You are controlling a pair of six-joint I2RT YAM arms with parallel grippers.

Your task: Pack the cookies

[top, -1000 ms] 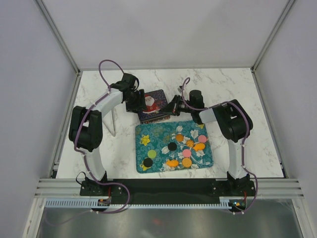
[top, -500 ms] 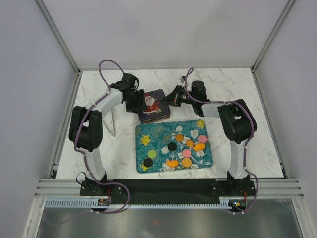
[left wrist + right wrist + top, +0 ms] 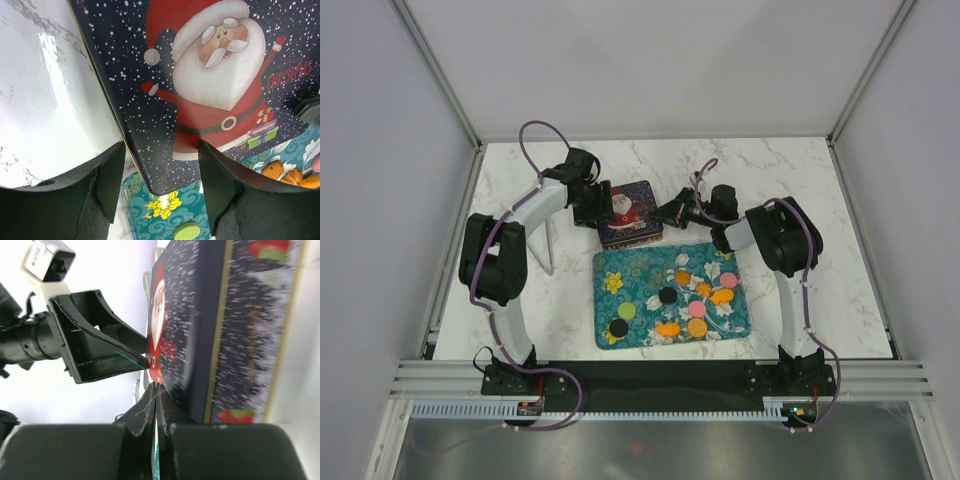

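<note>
Left gripper point(image 3: 160, 150) jaws stood apart over Santa tin point(image 3: 200, 75) corner. Right gripper point(image 3: 156, 390) was pinched together beside the tin. Cookies point(image 3: 697, 327) lay on teal tray point(image 3: 630, 270).

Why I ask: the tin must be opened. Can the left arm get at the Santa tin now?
Probably yes: the left pincer is open and straddles a corner of the Santa tin, with nothing visible in between to block it.

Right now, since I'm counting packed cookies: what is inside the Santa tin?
Nothing inside shows: the Santa tin has its lid on, so its contents are hidden. Loose cookies lie on the teal tray.
</note>
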